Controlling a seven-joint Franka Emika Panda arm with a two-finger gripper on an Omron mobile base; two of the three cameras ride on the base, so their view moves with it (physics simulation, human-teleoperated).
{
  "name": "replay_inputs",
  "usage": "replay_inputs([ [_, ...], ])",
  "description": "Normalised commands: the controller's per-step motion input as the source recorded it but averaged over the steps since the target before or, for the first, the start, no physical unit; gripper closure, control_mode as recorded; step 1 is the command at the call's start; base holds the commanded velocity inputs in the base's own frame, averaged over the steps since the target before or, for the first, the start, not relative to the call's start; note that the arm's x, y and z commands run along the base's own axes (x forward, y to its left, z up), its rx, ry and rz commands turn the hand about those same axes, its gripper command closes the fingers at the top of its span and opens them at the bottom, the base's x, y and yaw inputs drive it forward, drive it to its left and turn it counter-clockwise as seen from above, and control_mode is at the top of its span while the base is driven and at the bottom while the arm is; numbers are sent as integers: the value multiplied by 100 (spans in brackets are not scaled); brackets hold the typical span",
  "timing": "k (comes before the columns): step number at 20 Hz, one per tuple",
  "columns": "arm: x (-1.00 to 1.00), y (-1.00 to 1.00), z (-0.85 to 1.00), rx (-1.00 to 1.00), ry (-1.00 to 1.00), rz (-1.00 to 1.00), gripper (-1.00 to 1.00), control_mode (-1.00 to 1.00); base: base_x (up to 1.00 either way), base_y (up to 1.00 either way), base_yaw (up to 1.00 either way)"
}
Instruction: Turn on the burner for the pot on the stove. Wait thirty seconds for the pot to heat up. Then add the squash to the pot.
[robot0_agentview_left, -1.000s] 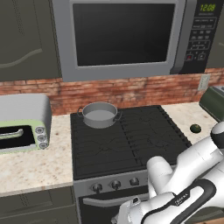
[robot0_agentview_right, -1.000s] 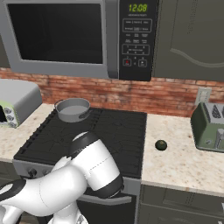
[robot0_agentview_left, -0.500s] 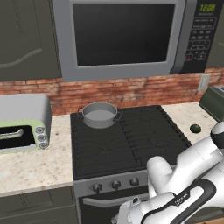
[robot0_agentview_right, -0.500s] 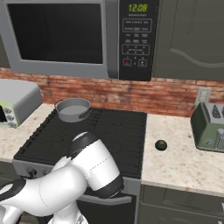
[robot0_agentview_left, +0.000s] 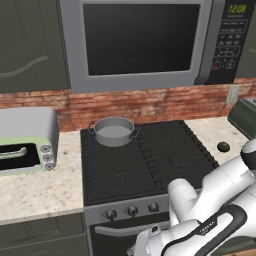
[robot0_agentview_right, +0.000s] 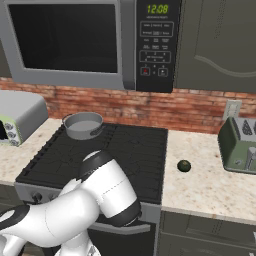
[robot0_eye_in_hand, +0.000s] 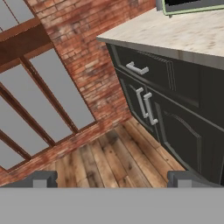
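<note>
Gripper (robot0_eye_in_hand: 112, 177) fingertips appear in the hand view as 2 small dark grey blocks set far apart at the bottom, 1 at each side, so the jaws stand wide with nothing between them. Beyond them lie brown wood-plank flooring (robot0_eye_in_hand: 118, 157), a red brick wall (robot0_eye_in_hand: 83, 57) with grey glass panes, and dark cabinet fronts (robot0_eye_in_hand: 175, 118) with 3 brushed-metal bar handles under a speckled pale stone counter (robot0_eye_in_hand: 183, 35).

Left base view: the stove (robot0_agentview_left: 150, 165) is a black gas range with cast-iron grate bars and a steel front strip carrying round knobs. The pot (robot0_agentview_left: 113, 131), shallow, wide, grey metal with 2 loop handles and a pale inside, sits on the rear left burner (robot0_agentview_left: 107, 144); whether a flame burns under it cannot be told. The squash (robot0_agentview_left: 223, 146), small, roundish and dark green, rests on the counter right of the stove, well apart from the pot. A pale-green toaster oven (robot0_agentview_left: 27, 142) stands on the left counter.

Right base view: a steel microwave (robot0_agentview_right: 95, 42) with a green clock display hangs above the stove. A green 2-slot toaster (robot0_agentview_right: 240, 145) stands to the right of the squash.
</note>
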Motion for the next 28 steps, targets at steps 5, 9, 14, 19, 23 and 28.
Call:
replay_inputs([
  [5,0,0,0,0,0,0,-100,-100,0,0,0],
  [9,0,0,0,0,0,0,-100,-100,0,0,0],
  [14,0,0,0,0,0,0,-100,-100,0,0,0],
  [19,0,0,0,0,0,0,-100,-100,0,0,0],
  [23,0,0,0,0,0,0,-100,-100,0,0,0],
  [28,0,0,0,0,0,0,-100,-100,0,0,0],
])
